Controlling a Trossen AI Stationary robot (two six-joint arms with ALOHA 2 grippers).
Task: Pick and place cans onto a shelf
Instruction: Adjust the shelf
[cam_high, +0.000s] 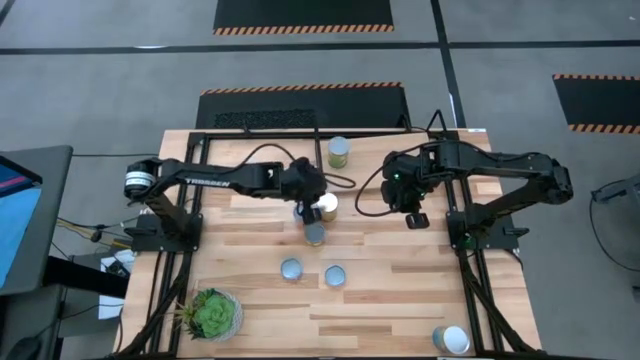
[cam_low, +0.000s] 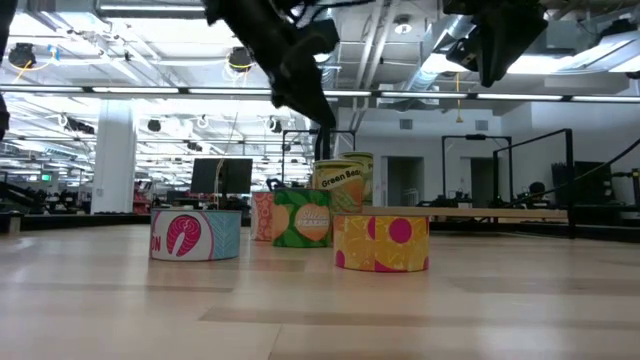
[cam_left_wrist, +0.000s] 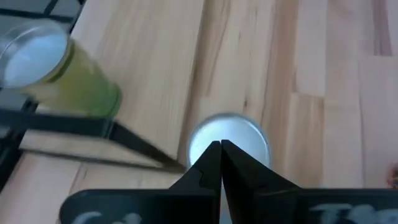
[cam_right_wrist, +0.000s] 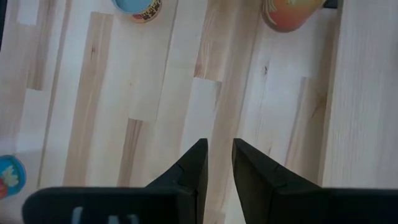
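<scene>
Several cans stand on the table: one with a pale top (cam_high: 326, 207) mid-table, one just nearer (cam_high: 315, 234), two more (cam_high: 291, 268) (cam_high: 335, 275) toward the near edge, and one (cam_high: 452, 340) at the near right corner. A green can (cam_high: 339, 152) stands on the shelf (cam_low: 500, 213) by the far edge. My left gripper (cam_high: 305, 212) is shut and holds nothing. It hangs well above the table, over the pale-topped can (cam_left_wrist: 230, 134). My right gripper (cam_high: 417, 220) hovers open, high over bare wood (cam_right_wrist: 219, 155), with nothing between its fingers.
A leafy potted plant (cam_high: 210, 315) sits at the near left corner. Black frame rods run down both sides of the table (cam_high: 480, 290). Bare wood lies between the middle cans and the right arm's base.
</scene>
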